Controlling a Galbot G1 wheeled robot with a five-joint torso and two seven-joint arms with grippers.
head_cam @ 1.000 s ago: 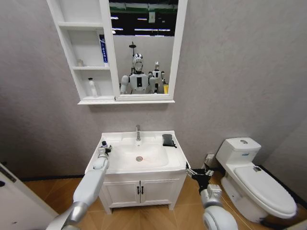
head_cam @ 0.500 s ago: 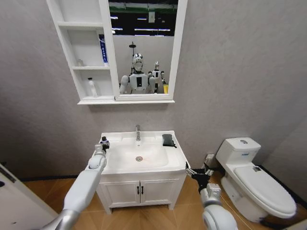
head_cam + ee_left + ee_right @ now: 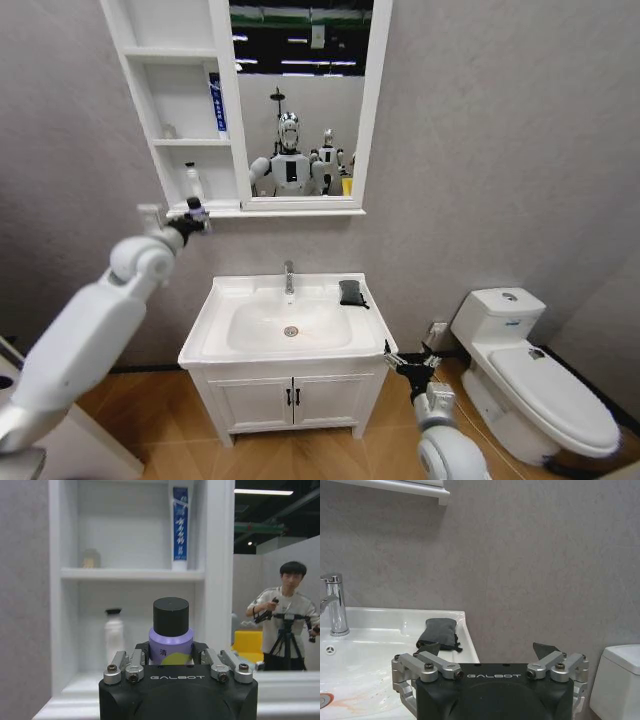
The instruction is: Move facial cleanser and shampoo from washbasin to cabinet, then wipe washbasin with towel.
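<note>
Purple bottle (image 3: pixel 170 639) clamped in left claw (image 3: pixel 196 216) before cabinet (image 3: pixel 176 100); right claw (image 3: pixel 489 654) apart.

White toilet (image 3: pixel 530 372) on the right by the grey wall (image 3: pixel 480 150), two-door floor cupboard (image 3: pixel 290 398) in the middle, wooden floor (image 3: pixel 180 425) below, yellow box (image 3: pixel 248 645) reflected far back

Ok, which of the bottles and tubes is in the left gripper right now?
The purple bottle with the black cap, clamped in the left gripper. The white bottle stands in the cabinet's lowest niche; the blue tube stands one shelf up.
</note>
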